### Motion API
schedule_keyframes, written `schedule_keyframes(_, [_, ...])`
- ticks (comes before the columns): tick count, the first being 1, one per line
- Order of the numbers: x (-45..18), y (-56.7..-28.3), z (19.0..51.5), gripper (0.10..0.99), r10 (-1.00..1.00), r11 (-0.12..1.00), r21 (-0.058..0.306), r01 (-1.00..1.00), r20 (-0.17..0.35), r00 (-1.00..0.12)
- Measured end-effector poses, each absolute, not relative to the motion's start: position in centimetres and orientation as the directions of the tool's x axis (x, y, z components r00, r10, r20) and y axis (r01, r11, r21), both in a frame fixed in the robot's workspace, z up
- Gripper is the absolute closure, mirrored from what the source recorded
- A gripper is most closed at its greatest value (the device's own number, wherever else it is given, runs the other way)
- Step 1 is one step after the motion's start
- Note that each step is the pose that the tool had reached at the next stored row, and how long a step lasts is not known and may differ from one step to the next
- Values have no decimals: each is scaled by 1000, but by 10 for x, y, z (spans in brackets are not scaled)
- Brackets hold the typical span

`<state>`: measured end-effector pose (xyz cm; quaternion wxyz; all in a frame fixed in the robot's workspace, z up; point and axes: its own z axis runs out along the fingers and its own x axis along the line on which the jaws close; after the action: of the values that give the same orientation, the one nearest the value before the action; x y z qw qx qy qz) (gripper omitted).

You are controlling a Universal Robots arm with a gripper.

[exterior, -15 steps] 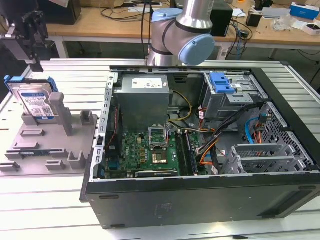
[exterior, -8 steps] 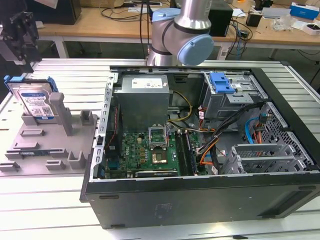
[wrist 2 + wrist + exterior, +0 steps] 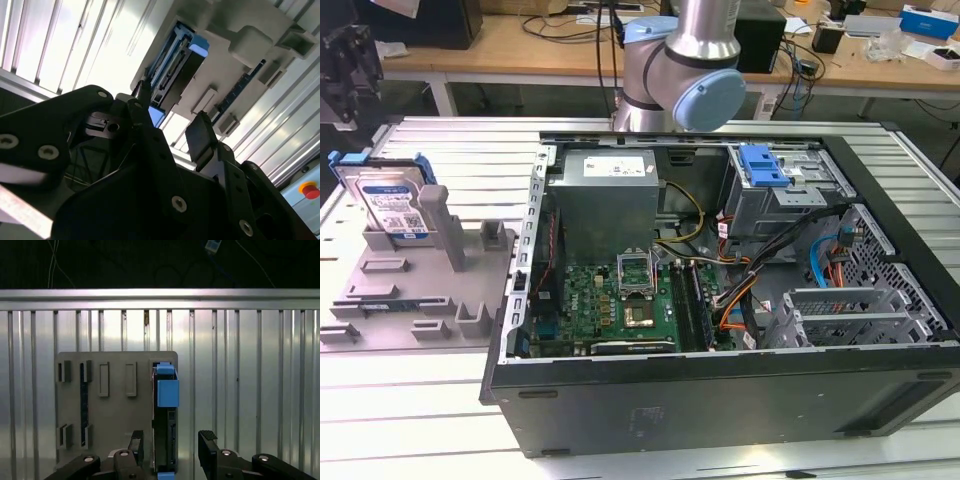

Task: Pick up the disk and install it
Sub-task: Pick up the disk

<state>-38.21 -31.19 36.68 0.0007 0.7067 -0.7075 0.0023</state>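
Gripper [image 3: 171,441]: the two dark fingers [image 3: 207,440] stand spread wide apart, the gap broader than the disk is thick. They hold nothing and touch nothing.
Disk [image 3: 392,205]: stands upright on its edge in a slot of the grey fixture plate [image 3: 420,290], at the exterior view's left, well apart from the computer case. Its labelled face shows in the exterior view. The blue carrier bracket frames it.
Disk relative to fingers: in the first wrist view the disk [image 3: 167,385] lines up with the gap between the fingers, one finger on each side of it and both clear of it. In the second wrist view the disk [image 3: 175,75] lies beyond the fingertips, apart from the gripper [image 3: 172,117].
Fixture: grey plate with raised blocks and slots, lying flat on the slatted metal table [image 3: 450,150].
Computer case [image 3: 720,390]: lies open on the table at the exterior view's right, with the motherboard [image 3: 610,300] and grey power-supply box [image 3: 605,195] exposed.
Arm [image 3: 685,60]: rises at the far side of the case.
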Motion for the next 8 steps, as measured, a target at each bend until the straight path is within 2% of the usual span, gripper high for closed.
schedule_keyframes(8, [-397,-312,360,529,-1000,-22,-2,-1000,4,22])
